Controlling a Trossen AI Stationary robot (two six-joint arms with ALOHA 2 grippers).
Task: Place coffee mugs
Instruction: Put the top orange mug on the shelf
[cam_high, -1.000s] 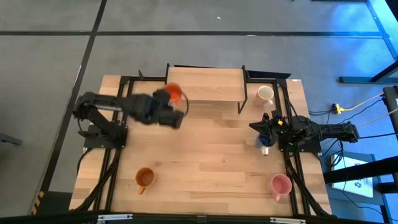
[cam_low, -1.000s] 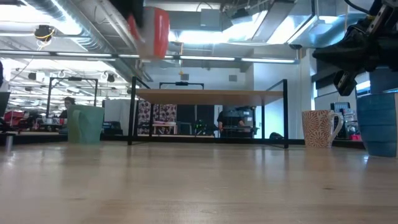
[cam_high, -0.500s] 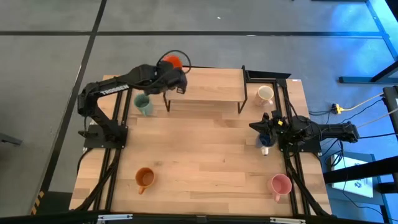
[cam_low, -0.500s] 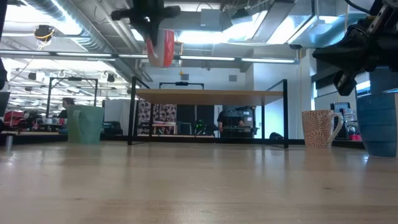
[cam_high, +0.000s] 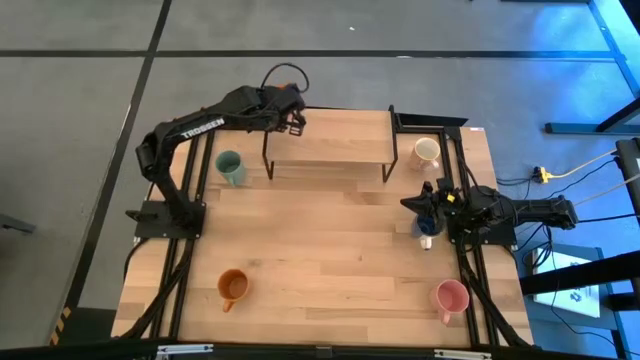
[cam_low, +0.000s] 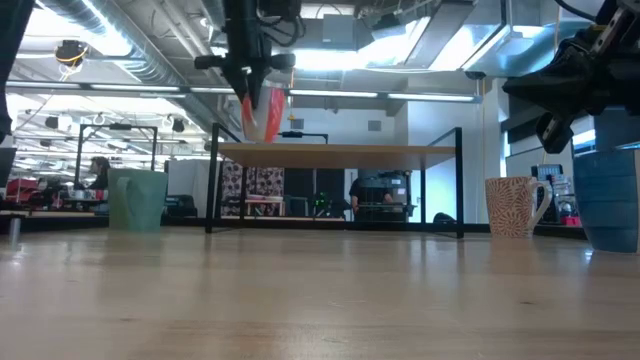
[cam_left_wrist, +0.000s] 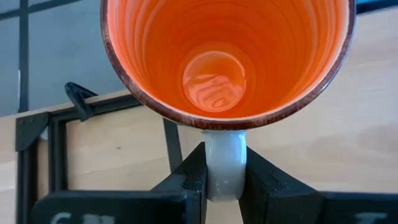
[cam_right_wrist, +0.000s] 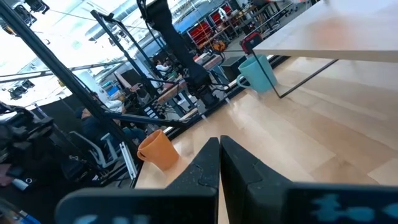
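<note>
Left gripper (cam_left_wrist: 224, 180) clamped on the pale handle of the red-orange mug (cam_left_wrist: 227, 59), held just above the raised shelf (cam_high: 330, 140) at its back left corner, mouth facing the wrist camera. Right gripper (cam_right_wrist: 220, 163) waited with fingers (cam_right_wrist: 202, 171) together over the desk (cam_high: 330, 260), directly above the dark blue mug (cam_low: 608, 195)
</note>
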